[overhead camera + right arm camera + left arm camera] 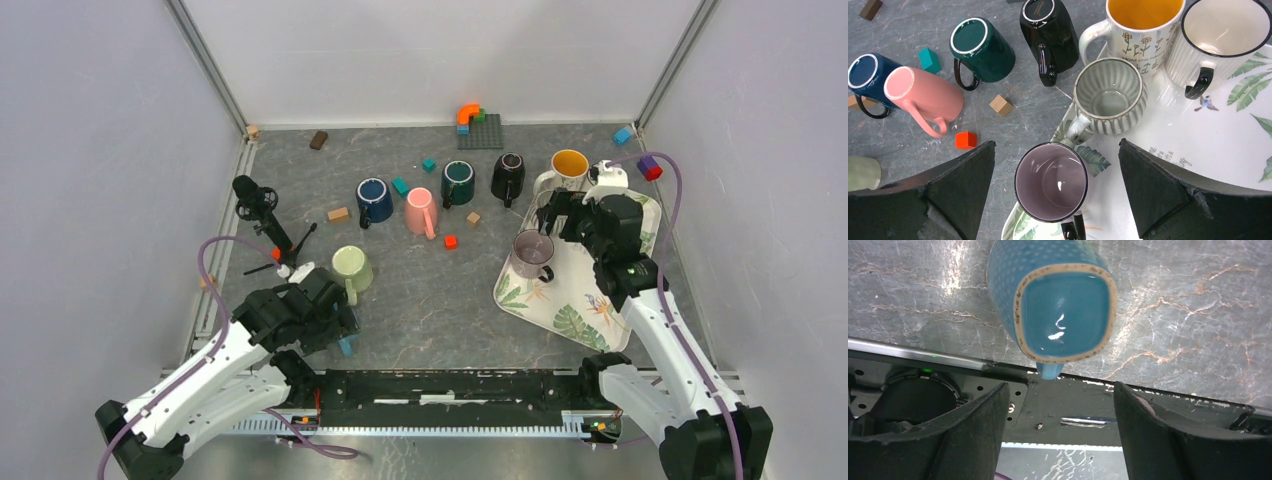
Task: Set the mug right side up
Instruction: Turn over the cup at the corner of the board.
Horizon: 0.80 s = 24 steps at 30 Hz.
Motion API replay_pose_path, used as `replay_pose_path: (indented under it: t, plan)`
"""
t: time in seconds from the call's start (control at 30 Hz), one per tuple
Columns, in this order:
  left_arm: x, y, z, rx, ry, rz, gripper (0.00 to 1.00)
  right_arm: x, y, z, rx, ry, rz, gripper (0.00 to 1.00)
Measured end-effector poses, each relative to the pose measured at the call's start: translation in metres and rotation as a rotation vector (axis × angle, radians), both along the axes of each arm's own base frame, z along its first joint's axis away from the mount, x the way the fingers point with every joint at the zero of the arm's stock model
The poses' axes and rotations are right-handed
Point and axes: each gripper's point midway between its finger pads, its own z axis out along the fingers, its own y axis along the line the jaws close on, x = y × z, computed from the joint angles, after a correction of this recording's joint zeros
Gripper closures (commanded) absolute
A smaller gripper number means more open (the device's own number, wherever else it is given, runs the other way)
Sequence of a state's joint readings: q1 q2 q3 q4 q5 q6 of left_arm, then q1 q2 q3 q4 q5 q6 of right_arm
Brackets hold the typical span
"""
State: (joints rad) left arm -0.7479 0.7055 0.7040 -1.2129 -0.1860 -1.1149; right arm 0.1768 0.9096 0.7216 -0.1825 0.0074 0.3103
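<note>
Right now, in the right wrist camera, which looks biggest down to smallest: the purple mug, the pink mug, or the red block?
1. Purple mug and pink mug: these look about alike. The purple one sits nearer the camera, so I won't rank them.
2. Red block: clearly the smallest.

The top view looks down from above and behind both arms onto the whole surface [440,290]. Each wrist view looks steeply down, close, between its own jaws: the left gripper [1060,390] above a blue mug [1063,310], the right gripper [1056,145] above the tray [1208,150], which the top view shares.
</note>
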Motion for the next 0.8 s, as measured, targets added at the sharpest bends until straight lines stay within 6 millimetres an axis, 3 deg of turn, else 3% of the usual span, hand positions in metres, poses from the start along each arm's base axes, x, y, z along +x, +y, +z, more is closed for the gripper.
replay_pose_path:
  t: [0.23,0.6,0.8]
  plan:
    - [0.002,0.0,-0.022,0.038,0.042,0.033,0.49,-0.002,-0.001,0.004,-0.002,-0.013,-0.001,0.02]
    - [0.016,-0.004,-0.039,0.088,0.04,0.049,0.6,-0.003,-0.003,0.001,-0.02,-0.001,-0.009,0.02]
    - [0.022,-0.005,-0.042,0.091,0.017,0.046,0.79,-0.002,-0.003,0.0,-0.026,0.0,-0.007,0.02]
